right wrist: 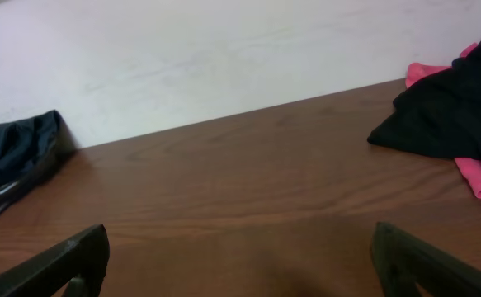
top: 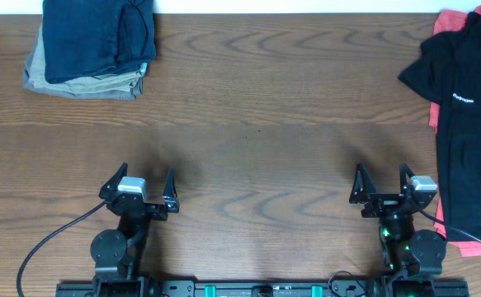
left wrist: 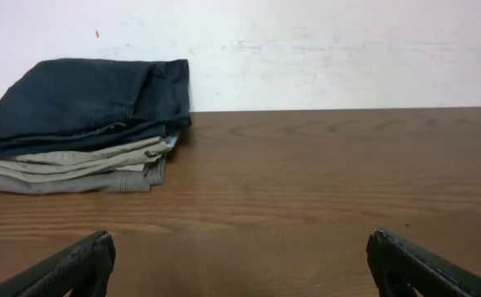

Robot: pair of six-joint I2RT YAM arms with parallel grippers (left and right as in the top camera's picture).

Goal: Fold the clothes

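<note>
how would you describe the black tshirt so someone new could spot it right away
Start at the wooden table and go to its right edge. The black T-shirt lies unfolded there on top of a pink garment. Only it is black with a small white logo; the folded stack in the far left corner is dark blue and grey.

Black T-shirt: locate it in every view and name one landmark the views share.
Overhead: black T-shirt at the right edge, over pink fabric.
Left wrist: not in view.
Right wrist: black T-shirt upper right, over the pink fabric.
Shared landmark: the folded stack, dark blue on top, left in all three.
</note>
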